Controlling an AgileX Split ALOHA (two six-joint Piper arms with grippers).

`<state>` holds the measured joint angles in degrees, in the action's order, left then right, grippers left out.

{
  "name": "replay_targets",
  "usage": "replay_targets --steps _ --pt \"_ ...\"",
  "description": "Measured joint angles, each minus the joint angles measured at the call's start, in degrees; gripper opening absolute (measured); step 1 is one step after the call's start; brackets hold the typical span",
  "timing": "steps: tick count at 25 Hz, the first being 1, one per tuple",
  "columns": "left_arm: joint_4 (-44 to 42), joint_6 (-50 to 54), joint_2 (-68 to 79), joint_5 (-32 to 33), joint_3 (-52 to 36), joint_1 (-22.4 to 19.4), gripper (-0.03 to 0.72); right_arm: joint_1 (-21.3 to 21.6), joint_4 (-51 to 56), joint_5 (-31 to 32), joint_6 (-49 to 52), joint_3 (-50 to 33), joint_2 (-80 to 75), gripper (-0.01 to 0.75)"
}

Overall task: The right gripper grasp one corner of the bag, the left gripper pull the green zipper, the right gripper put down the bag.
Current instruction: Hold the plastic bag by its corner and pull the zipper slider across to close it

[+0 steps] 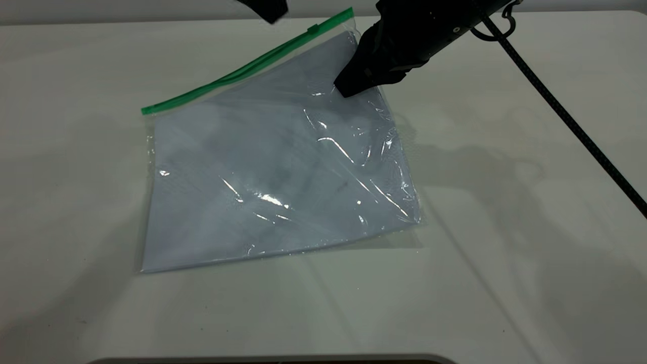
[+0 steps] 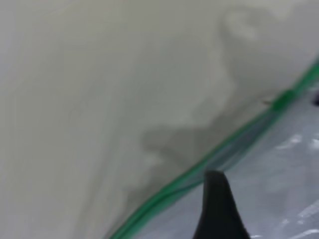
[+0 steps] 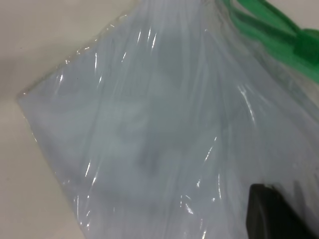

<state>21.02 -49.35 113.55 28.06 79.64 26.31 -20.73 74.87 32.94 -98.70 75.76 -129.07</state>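
Observation:
The bag [image 1: 263,172] is a clear crinkly pouch with white sheets inside, its far side held up off the white table [image 1: 505,151] by my right gripper. The green zipper [image 1: 237,73] runs along its far left edge. The zipper's small slider tab [image 1: 313,29] sits near the far end and also shows in the left wrist view [image 2: 282,99]. My right gripper [image 1: 350,87] reaches in over the bag's far right corner and is shut on the plastic, with creases spreading from its tip. One fingertip [image 3: 274,214] lies on top of the bag; the other is hidden. My left gripper [image 1: 267,7] hovers just behind the zipper, short of the slider and touching nothing.
A braided black cable [image 1: 556,106] runs from the right arm across the table's right side. The rim of another object shows at the bottom of the exterior view. Bare table surface lies to the left, right and front of the bag.

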Motion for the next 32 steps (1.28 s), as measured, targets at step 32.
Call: replay_targets --steps 32 --pt "29.71 -52.13 8.7 10.24 2.77 -3.98 0.538 0.06 -5.07 6.29 -10.19 0.0 0.0 0.036"
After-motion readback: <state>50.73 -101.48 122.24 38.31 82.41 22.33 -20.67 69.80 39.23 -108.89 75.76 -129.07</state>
